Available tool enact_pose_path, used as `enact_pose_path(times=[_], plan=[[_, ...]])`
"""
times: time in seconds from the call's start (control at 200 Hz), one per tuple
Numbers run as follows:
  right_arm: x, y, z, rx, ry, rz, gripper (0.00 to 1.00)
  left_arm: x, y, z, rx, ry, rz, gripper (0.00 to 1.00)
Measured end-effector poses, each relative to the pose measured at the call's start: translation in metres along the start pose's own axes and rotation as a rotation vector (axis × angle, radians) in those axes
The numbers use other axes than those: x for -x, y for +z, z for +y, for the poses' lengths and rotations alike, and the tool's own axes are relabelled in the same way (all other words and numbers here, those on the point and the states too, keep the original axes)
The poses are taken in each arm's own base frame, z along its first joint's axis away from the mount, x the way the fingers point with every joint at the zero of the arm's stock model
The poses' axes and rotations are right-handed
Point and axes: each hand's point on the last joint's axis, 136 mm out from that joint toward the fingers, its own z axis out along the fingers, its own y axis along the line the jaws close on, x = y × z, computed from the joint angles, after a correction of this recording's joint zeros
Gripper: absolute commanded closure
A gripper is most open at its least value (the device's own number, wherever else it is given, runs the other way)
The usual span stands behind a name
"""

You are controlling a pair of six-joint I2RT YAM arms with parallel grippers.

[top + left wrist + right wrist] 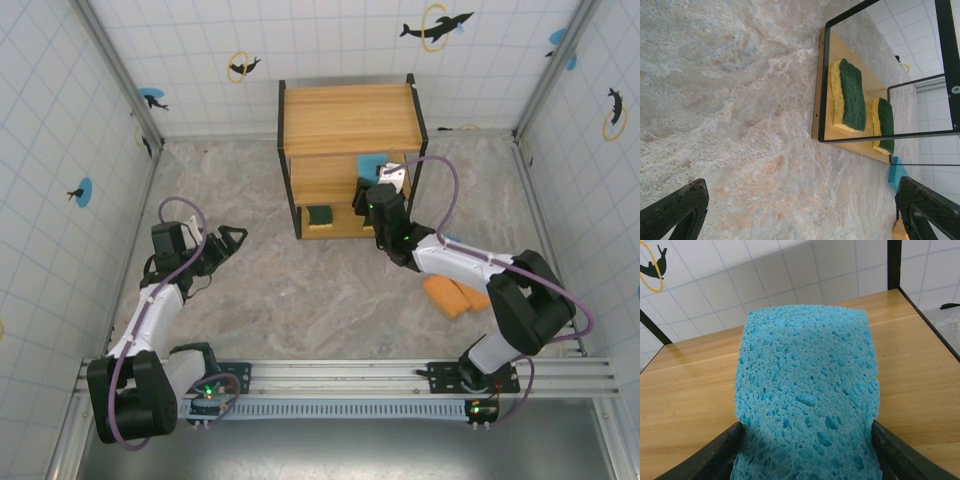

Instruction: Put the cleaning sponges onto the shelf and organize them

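The shelf [345, 118] stands at the back centre. My right gripper [385, 185] reaches over its middle board [685, 385], and a light blue sponge [807, 395] lies flat on that board between its fingers [720, 455], which touch both of the sponge's sides. Two dark green sponges [850, 95] [884, 125] with yellow backing lie side by side on the lowest board [840, 50]. Two orange sponges [455, 295] lie on the floor to the right. Another blue sponge [897, 172] lies on the floor to the right of the shelf's front. My left gripper [232, 240] hangs open and empty over the floor left of the shelf.
Tiled walls with dolphin stickers [437, 25] close in the marbled floor [300, 290] on three sides. A metal rail [350, 375] carries both arm bases along the near edge. The shelf's black frame posts [894, 265] flank the middle board.
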Motion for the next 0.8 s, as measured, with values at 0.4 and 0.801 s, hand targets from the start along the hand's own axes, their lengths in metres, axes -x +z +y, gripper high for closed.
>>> enact_pose_path(times=[0.4,0.801], plan=[[0.0005,-0.0006,-0.0002,-0.004,-0.022,0.010,0.27,0.0001,-0.0001,-0.0002,0.000,0.000,-0.001,0.03],[0.0001,-0.0006,-0.0006,-0.009,-0.041,0.018,0.21,0.0001,-0.0001,-0.0002,0.000,0.000,-0.001,0.02]])
